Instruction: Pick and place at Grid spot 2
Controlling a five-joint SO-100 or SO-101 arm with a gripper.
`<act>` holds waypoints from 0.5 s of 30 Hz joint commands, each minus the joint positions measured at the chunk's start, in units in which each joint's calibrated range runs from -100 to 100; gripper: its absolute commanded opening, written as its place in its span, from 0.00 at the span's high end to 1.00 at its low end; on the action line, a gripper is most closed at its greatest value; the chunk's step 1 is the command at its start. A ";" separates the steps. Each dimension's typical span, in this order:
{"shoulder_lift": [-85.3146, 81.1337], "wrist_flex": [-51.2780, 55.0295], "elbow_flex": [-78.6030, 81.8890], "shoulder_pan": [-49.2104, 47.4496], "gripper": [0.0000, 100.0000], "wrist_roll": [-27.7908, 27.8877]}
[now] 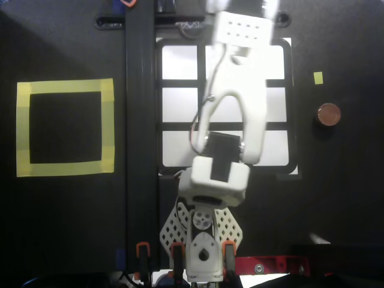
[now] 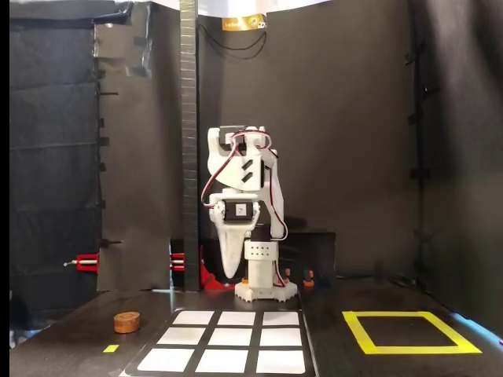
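A small brown round disc (image 1: 328, 114) lies on the black table outside the grid; in the fixed view the disc (image 2: 126, 321) is left of the grid. Grid spot 2 (image 2: 222, 360) is the middle white cell of the row nearest the fixed camera, and it is bare. In the overhead view my white arm (image 1: 234, 114) reaches over the grid's middle column and hides most of that cell. My gripper (image 2: 230, 273) hangs point down in front of the base, shut and empty, well away from the disc.
The black-framed 3x3 grid (image 1: 180, 96) lies in front of the base (image 1: 204, 252). A yellow-tape square (image 1: 65, 127) is to the left in the overhead view. A small yellow tape mark (image 1: 318, 77) sits near the disc. A dark vertical pole (image 2: 188, 141) stands behind.
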 commanded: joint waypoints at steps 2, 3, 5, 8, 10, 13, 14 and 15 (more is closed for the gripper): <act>0.52 -0.29 -2.03 7.69 1.00 10.89; 0.87 -0.29 -1.94 9.95 1.00 13.77; 1.55 -0.29 -1.94 14.65 1.00 19.39; 2.24 -1.12 -1.94 20.51 1.00 26.28; 2.50 -2.12 -1.94 23.95 1.00 30.38; 3.96 -2.87 -1.94 29.39 1.00 37.12; 4.73 -3.45 -1.94 30.73 1.00 38.58; 5.50 -4.53 -1.94 31.99 1.00 39.85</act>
